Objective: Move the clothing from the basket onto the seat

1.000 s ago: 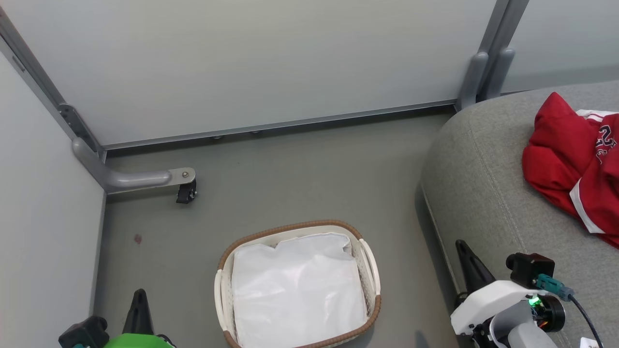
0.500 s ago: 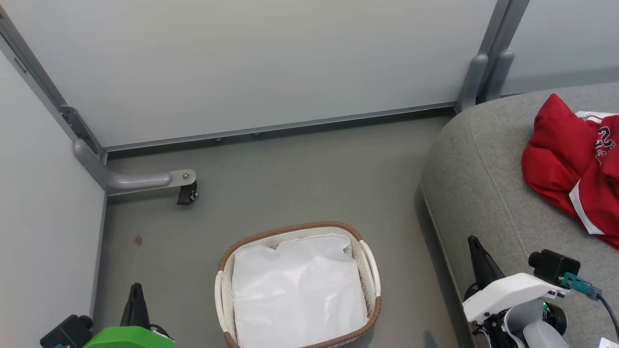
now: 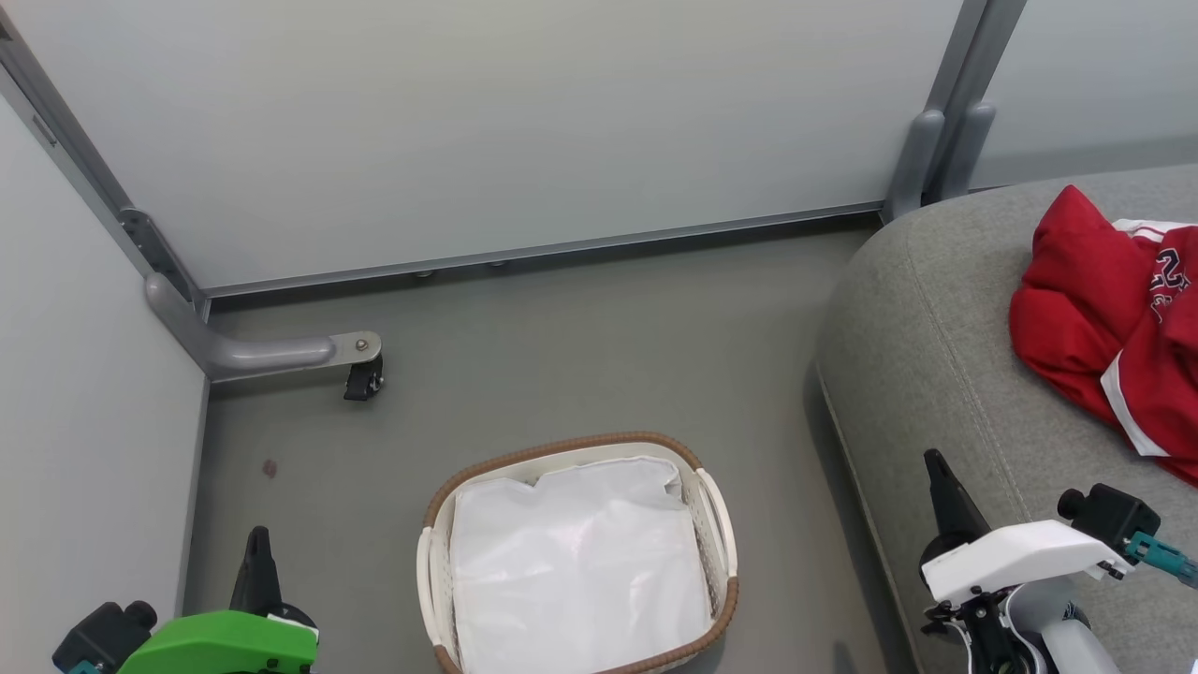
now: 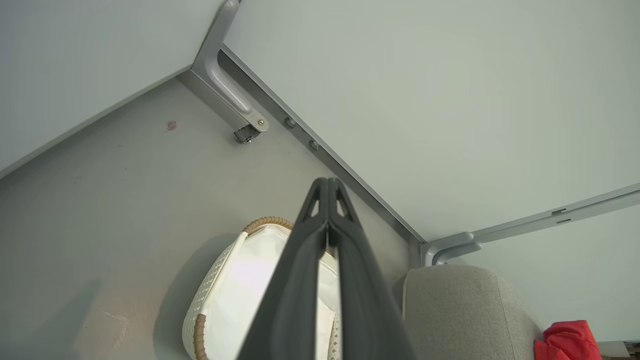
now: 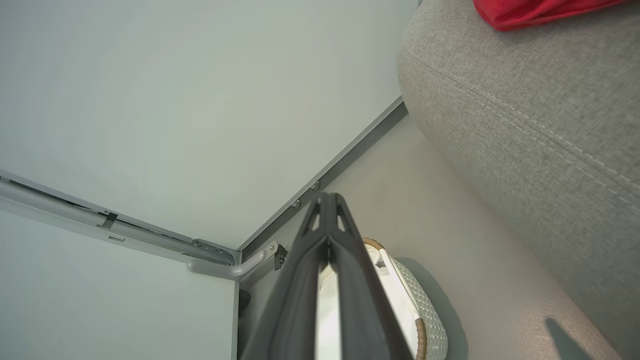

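The red clothing (image 3: 1114, 328) with white trim and lettering lies heaped on the grey seat (image 3: 927, 328) at the right; a red corner of the clothing (image 4: 565, 342) (image 5: 540, 10) shows in both wrist views. The basket (image 3: 576, 557) stands on the floor at bottom centre, holding just its white liner. My left gripper (image 3: 256, 557) is shut at the lower left, left of the basket, nothing in it. My right gripper (image 3: 941, 477) is shut at the lower right, over the seat's front edge, nothing held. The fingers (image 4: 327, 210) (image 5: 327, 220) are pressed together in each wrist view.
Pale partition walls (image 3: 487, 122) close the back and left. A grey bracket foot with a black caster (image 3: 360, 379) juts onto the floor at the left. A grey post (image 3: 936, 140) stands at the seat's back corner. Grey floor (image 3: 580, 346) lies between basket and wall.
Both grippers have slipped lower in the head view, and the right one has also moved to the right. The scene has shifted slightly downward, so the camera moved. Clothing and basket are unmoved.
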Motion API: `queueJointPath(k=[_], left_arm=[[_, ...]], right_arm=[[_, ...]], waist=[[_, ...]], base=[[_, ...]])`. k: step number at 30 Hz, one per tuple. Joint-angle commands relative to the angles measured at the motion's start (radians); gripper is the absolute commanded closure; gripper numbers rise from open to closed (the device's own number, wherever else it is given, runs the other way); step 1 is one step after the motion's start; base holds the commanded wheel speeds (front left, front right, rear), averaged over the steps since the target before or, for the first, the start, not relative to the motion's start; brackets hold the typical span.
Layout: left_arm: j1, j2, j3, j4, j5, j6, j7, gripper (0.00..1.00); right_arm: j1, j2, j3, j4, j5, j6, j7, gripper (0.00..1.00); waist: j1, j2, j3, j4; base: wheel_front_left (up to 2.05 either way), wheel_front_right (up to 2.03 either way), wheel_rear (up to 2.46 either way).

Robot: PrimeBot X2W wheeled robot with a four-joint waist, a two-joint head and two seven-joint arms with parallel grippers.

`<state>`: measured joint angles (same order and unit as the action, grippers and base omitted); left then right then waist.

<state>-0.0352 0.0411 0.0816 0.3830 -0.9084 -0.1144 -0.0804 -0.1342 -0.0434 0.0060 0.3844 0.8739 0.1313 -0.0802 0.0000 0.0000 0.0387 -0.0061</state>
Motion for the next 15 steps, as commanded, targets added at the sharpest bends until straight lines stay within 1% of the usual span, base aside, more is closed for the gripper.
queueJointPath(k=[1, 15], left_arm=[[-0.029, 0.007, 0.004, -0.019, -0.031, -0.005, 0.006, 1.0], [-0.041, 0.008, 0.011, -0.047, -0.184, -0.008, 0.048, 1.0]], right_arm=[[-0.003, -0.004, -0.008, -0.019, 0.031, 0.0, 0.007, 1.0], [0.005, -0.006, -0.034, -0.047, 0.191, 0.0, 0.05, 1.0]], waist=[[0.0, 0.0, -0.001, 0.0], [0.0, 0.0, -0.006, 0.001]], base=[[0.0, 0.0, 0.0], [0.0, 0.0, 0.0]])
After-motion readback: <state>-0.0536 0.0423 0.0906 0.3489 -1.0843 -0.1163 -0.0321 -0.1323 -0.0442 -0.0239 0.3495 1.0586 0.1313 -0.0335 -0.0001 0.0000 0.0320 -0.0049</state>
